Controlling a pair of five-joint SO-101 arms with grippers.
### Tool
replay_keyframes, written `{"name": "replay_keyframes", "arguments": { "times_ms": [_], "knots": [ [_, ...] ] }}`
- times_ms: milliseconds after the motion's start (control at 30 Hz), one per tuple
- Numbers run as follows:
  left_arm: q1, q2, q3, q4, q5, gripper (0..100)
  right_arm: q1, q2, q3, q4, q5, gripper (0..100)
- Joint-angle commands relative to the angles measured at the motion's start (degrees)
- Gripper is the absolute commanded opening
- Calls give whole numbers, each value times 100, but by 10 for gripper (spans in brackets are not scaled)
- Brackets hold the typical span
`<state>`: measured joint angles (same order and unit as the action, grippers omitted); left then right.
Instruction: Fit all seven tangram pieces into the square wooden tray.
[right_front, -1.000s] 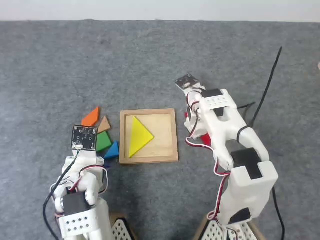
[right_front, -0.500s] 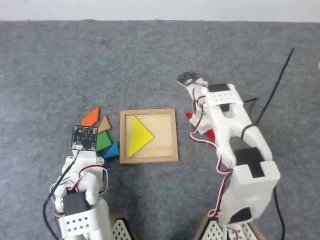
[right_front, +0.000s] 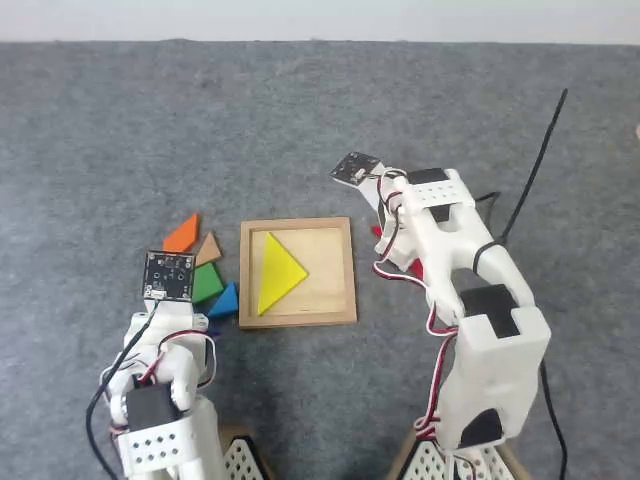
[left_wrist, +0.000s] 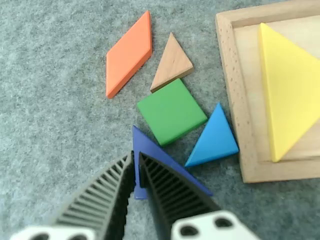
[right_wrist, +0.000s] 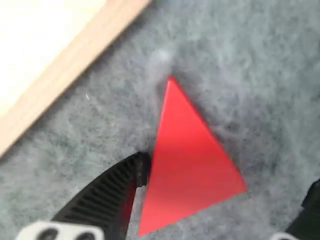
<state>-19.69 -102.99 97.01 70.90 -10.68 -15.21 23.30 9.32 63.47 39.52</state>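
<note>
**Right gripper is back over the red triangle, which is not yet gripped**

Your right gripper (right_wrist: 225, 182) stands wide open astride the red triangle (right_wrist: 187, 160). One finger (right_wrist: 117, 190) touches the triangle's edge on the tray side, and the other is well off the far corner, so nothing is clamped. The triangle lies flat on the carpet just beside the square wooden tray (right_front: 298, 318), off the edge nearest your right arm.

Over the last second the right wrist swung away from the tray and then back toward it. The triangle lies in the same spot beside the tray. I read that as re-aiming, not a pick, so you still have to close on the piece before it can go in.

Your left gripper (left_wrist: 136, 157) is all but closed, with only a slit between the fingers, and it holds nothing. It has not moved and hovers over the dark blue triangle (left_wrist: 145, 142) off the tray's opposite edge. Near it lie the green square (left_wrist: 171, 111), light blue triangle (left_wrist: 214, 137), wooden triangle (left_wrist: 171, 62) and orange parallelogram (left_wrist: 129, 54).

Inside the tray sits the yellow triangle (right_front: 275, 272) alone, so six pieces are still to be placed.
</note>
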Motion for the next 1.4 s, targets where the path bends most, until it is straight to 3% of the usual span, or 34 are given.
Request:
{"name": "replay_keyframes", "arguments": {
  "times_ms": [0,500,700,1100,1367],
  "knots": [
    [35,-105,-48,35,35,15,-13,31,-158,180,-255,461],
    [35,-105,-48,35,35,15,-57,66,-158,347,-545,407],
    [35,-105,-48,35,35,15,-57,66,-158,585,-545,255],
    [35,-105,-48,35,35,15,-57,-66,-281,602,-1002,256],
    [35,-105,-48,35,35,15,-57,-514,-1020,1358,-1073,256]
  ]
}}
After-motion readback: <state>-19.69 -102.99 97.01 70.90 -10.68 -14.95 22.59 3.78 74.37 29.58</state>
